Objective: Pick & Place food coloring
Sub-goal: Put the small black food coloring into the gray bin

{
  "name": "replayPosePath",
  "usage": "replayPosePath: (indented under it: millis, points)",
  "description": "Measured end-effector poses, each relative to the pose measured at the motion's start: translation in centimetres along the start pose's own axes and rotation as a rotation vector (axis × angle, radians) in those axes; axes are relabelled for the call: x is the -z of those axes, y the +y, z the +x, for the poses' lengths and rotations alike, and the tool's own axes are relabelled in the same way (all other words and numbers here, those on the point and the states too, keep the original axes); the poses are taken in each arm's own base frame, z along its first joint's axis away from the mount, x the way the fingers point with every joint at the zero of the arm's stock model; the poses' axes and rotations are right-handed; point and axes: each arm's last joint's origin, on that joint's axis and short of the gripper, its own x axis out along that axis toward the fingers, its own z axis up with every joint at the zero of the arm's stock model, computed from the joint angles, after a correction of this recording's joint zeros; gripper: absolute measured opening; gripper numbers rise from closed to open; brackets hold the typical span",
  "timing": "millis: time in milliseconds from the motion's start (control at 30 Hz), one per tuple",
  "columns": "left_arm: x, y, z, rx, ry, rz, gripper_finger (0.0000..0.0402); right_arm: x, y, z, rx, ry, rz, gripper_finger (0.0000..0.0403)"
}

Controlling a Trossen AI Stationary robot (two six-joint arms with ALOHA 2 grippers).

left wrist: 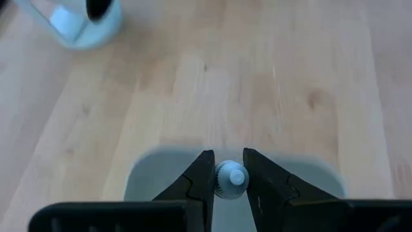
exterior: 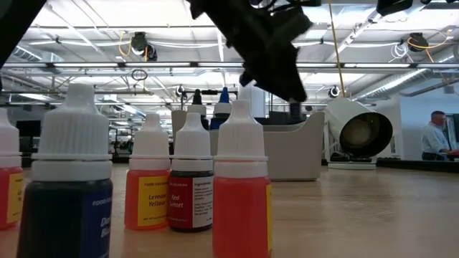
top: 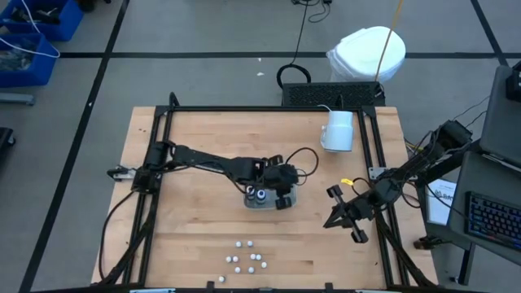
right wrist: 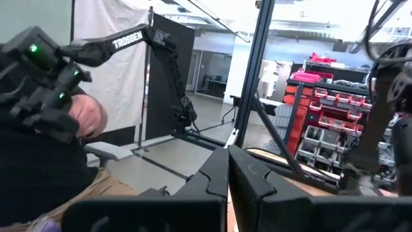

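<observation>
Several white-capped food coloring bottles (top: pixel 247 256) stand near the table's front edge; the low view shows them close up, among them a yellow (exterior: pixel 149 179), a dark red (exterior: pixel 191 183) and a red one (exterior: pixel 240 186). My left gripper (top: pixel 281 194) reaches over the grey tray (top: pixel 264 203) at the table's middle, shut on one small white-capped bottle (left wrist: pixel 230 179). Two round pale-topped items (top: pixel 256 194) lie in the tray. My right gripper (top: pixel 346 216) hangs shut and holding nothing over the table's right side. My left gripper pinches the bottle's white cap (left wrist: pixel 222 185) between its two fingers (left wrist: pixel 201 175). The fingers slant down from the table's left side. The cap faces up and hides the body. The bottle is over the tray (left wrist: pixel 148 174); whether its base rests there I cannot tell.
A large white mug (top: pixel 338 130) stands at the table's far right, also in the left wrist view (left wrist: pixel 77 22). A black frame (top: pixel 269 108) runs around the table. In the right wrist view a person (right wrist: pixel 45 161) sits beyond the table.
</observation>
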Motion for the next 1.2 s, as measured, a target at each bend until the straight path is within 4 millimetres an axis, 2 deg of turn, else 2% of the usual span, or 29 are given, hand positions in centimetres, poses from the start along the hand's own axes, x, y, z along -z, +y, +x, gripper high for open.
replayPosePath:
  millis: [333,533,867,1200]
  points:
    - [2.3,-0.4,3.2,-0.036,0.077,-0.053,0.0077,-0.3,-0.1,0.0,0.03,-0.023,0.01,0.0]
    - [2.9,-0.5,4.0,-0.04,0.098,-0.039,0.0069,-0.3,-0.1,0.0,0.03,-0.023,0.009,0.0]
    - [3.0,-0.5,4.1,-0.025,0.105,-0.044,0.0073,-0.2,-0.1,0.0,0.03,-0.022,0.006,0.0]
    - [3.7,-0.5,5.2,-0.03,0.129,-0.041,0.0078,-0.3,-0.1,0.0,0.032,-0.029,0.007,0.0]
